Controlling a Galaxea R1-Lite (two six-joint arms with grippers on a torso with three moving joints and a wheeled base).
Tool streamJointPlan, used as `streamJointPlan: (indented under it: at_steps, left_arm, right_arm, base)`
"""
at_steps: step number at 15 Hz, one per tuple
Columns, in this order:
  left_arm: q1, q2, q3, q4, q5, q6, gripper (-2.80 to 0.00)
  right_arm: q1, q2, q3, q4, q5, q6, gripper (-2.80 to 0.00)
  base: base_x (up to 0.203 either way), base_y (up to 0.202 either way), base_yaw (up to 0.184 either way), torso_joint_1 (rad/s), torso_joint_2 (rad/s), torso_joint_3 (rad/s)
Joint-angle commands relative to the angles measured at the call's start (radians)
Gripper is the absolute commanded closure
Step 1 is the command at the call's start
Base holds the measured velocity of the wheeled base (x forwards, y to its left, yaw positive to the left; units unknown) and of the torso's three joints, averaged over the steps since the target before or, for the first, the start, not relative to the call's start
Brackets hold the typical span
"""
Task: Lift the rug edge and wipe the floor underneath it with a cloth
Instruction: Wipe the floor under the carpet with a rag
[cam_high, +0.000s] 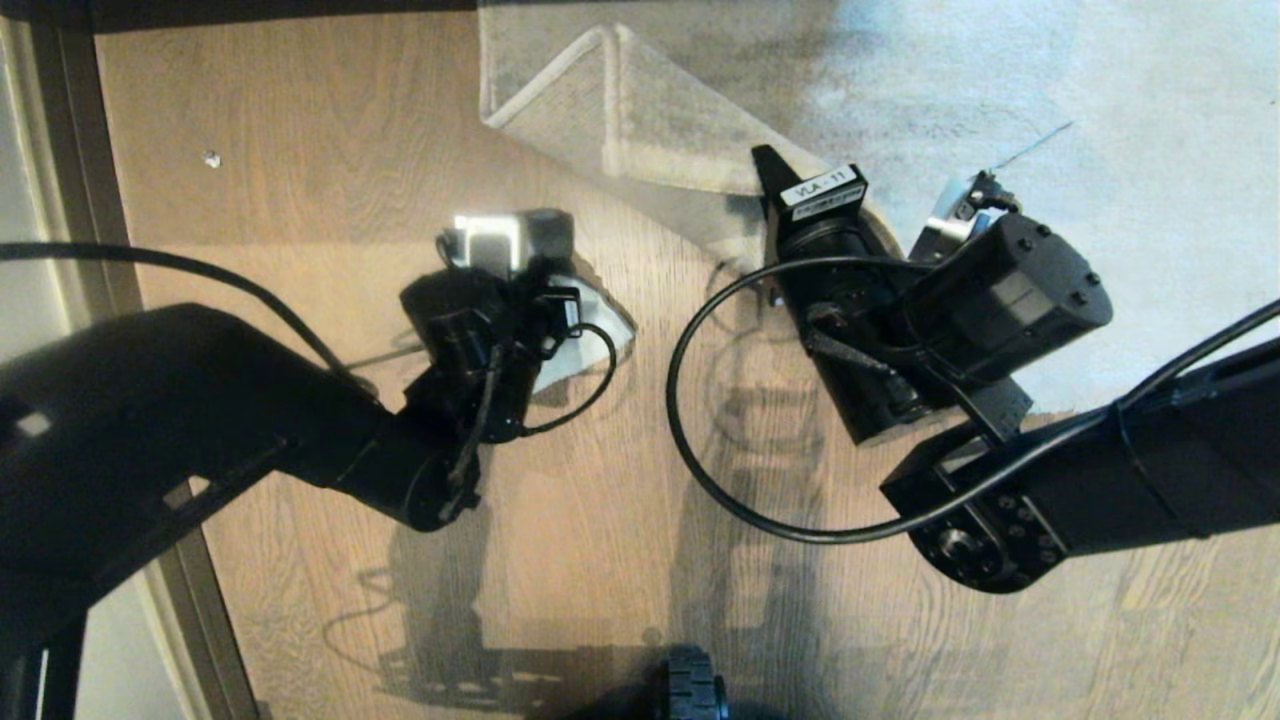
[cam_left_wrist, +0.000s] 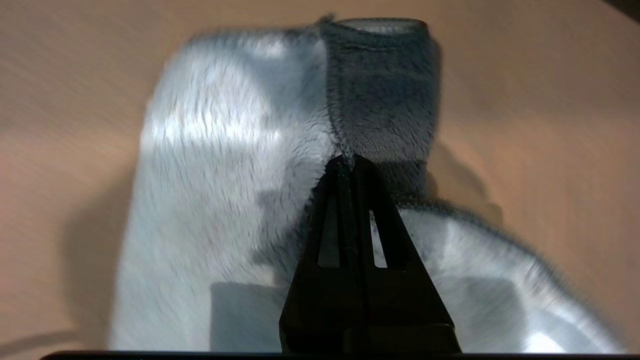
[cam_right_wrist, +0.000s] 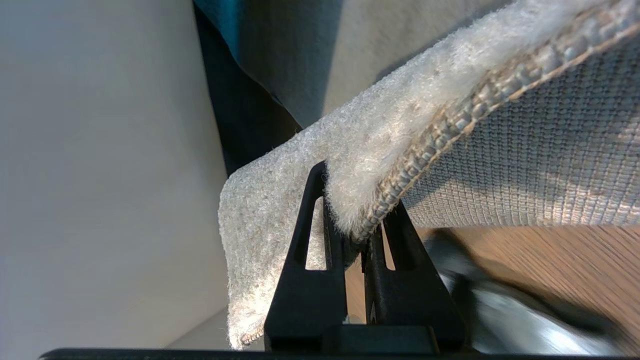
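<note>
While the left gripper presses its closed fingers down on the cloth, pinching a fold of it between the tips, the rag lies spread on the floor. Most of what shows is the cloth's off-white face, with a dark grey flap turned over just beyond the fingertips. From the head view the left gripper sits over open planks, and only a pale sliver of the cloth shows from under it.

To its right, well apart, the right gripper is clamped on the rug edge, one finger on the pile side and the other on the woven backing, right at the stitched border. In the head view this gripper holds the edge raised off the planks, and the rug edge is folded back so that its mesh-like underside faces up in a triangular flap. The rest of the pale, grey-streaked rug stretches away to the upper right.

Bare floor lies between the folded flap and the cloth. A small pale speck rests on the planks to the far left, near a dark baseboard running along that side.
</note>
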Motion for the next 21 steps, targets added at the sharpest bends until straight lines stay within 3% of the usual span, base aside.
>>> streamJointPlan:
  at_steps: [1,5,12,15,21]
  left_arm:
    - [0.054,-0.012,-0.026,0.017,0.006,0.0,0.0]
    - [0.112,-0.027,-0.02,0.018,0.005,0.0,0.0]
    - [0.124,-0.056,-0.003,0.017,0.007,0.0,0.0]
    - [0.066,-0.102,0.077,0.011,0.012,0.0,0.0]
    - [-0.193,-0.205,0.263,-0.055,0.061,0.004,0.0]
  right_arm:
    - [-0.001,-0.009,-0.011,-0.049,-0.002,0.006,0.0]
    - [0.011,-0.02,-0.009,-0.049,0.003,0.006,0.0]
    - [0.05,-0.017,-0.003,-0.049,0.001,0.004,0.0]
    - [0.051,-0.013,-0.003,-0.049,0.001,0.004,0.0]
    - [0.05,-0.011,-0.002,-0.049,0.001,0.004,0.0]
  base:
    - [0.0,0.0,0.0,0.0,0.0,0.0]
    - [0.0,0.0,0.0,0.0,0.0,0.0]
    - [0.0,0.0,0.0,0.0,0.0,0.0]
    - [0.0,0.0,0.0,0.0,0.0,0.0]
    - [0.0,0.0,0.0,0.0,0.0,0.0]
